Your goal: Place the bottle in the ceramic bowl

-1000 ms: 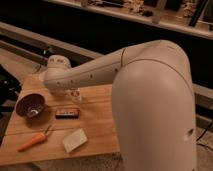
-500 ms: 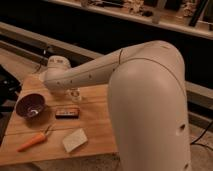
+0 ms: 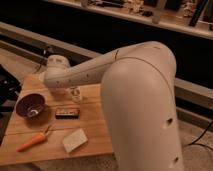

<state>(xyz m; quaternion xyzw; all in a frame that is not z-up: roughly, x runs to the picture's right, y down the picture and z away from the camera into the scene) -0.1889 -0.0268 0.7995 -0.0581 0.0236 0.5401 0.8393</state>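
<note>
The dark maroon ceramic bowl (image 3: 31, 105) sits at the left of the wooden table (image 3: 95, 125), its glossy inside bottom showing. My gripper (image 3: 75, 95) hangs below the white wrist, to the right of the bowl and just behind a dark bar. A small pale whitish shape at the gripper looks like the bottle (image 3: 75, 92). It stands about a bowl's width from the bowl. I cannot tell whether it is held or resting on the table.
A dark flat bar (image 3: 67, 113) lies in front of the gripper. An orange carrot (image 3: 32, 141) and a pale wedge block (image 3: 74, 140) lie near the front edge. My large white arm (image 3: 142, 100) covers the table's right side. A rail runs behind.
The gripper stays in about the same spot right of the bowl. The arm's bulk has shifted only slightly. Nothing on the table has visibly moved.
</note>
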